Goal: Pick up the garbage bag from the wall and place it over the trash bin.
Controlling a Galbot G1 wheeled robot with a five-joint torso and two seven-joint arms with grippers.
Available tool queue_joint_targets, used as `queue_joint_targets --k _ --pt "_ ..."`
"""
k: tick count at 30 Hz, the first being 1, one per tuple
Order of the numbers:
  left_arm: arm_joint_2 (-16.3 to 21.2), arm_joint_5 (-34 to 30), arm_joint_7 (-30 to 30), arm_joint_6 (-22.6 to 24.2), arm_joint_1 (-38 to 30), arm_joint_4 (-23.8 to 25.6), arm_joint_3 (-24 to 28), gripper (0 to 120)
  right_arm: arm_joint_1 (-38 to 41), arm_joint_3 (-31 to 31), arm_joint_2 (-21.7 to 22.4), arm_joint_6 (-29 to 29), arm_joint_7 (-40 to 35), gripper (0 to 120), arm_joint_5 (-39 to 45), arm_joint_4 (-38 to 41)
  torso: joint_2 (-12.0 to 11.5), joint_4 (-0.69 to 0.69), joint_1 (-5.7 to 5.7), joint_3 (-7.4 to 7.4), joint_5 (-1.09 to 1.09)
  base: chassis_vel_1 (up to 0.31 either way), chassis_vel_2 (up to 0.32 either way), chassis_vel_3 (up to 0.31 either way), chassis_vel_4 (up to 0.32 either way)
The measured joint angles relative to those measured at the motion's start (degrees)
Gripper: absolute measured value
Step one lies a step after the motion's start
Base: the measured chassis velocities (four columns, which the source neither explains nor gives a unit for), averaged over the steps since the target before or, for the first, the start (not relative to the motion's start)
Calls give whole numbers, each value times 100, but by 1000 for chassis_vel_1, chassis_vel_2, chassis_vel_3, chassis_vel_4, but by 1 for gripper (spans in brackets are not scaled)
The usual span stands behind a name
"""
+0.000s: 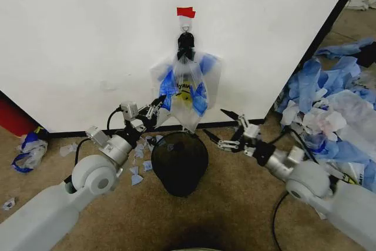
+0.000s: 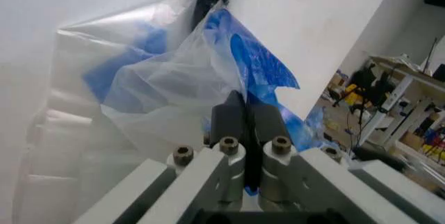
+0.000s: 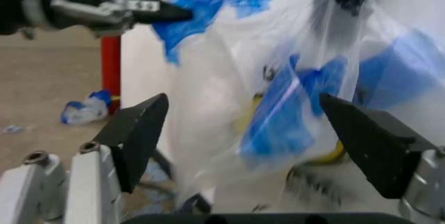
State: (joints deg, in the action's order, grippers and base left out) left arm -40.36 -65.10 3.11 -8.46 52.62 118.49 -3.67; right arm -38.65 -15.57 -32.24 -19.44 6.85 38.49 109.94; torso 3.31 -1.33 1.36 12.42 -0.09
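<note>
Translucent white plastic with blue patches, the garbage bag hangs from a black clip on the wall, just under a piece of red tape. Directly below it, on the carpeted floor close to the wall's black base strip, stands the black wire-mesh trash bin.

The left hand is at the bag's lower left edge, its fingers closed on a fold of the blue-and-white film; the left wrist view shows the pads pressed together with plastic caught between them. The right hand sits low and to the right of the bag, just beside its bottom corner and not touching it, fingers spread wide (the right wrist view shows the bag hanging between the two open fingertips, farther off).

The main risk, as I judge it, is the clip: a pull by the left hand alone could stretch or tear the thin film rather than free it. The pinch is also on a small fold near the edge, so it could slip out. If the right hand closes on the bag's body instead of its rim, the mouth may not open wide enough to fit over the bin.
</note>
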Motion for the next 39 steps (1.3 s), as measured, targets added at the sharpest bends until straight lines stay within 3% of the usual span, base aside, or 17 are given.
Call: queue_joint_targets --k 11,27,33,39 --pt "7 24 -6 -7 72 -24 -38 0 958 -832 -446 163 -336 73 -175 -587 0 -3 0 -1 1 0 0 0 0" --pt "-37 68 -32 -61 101 -87 -78 0 1938 -1708 -681 238 -402 70 -130 -948 0 -2 -1 -1 1 0 0 0 0" --pt "-35 69 -33 -66 128 -71 -116 0 1975 -1856 -639 263 -405 59 -131 -920 0 -3 -1 -1 2 0 0 0 0" --pt "-58 82 -36 -78 156 -68 -121 0 1997 -1910 -634 270 -410 41 -146 -908 0 -3 -1 -1 2 0 0 0 0"
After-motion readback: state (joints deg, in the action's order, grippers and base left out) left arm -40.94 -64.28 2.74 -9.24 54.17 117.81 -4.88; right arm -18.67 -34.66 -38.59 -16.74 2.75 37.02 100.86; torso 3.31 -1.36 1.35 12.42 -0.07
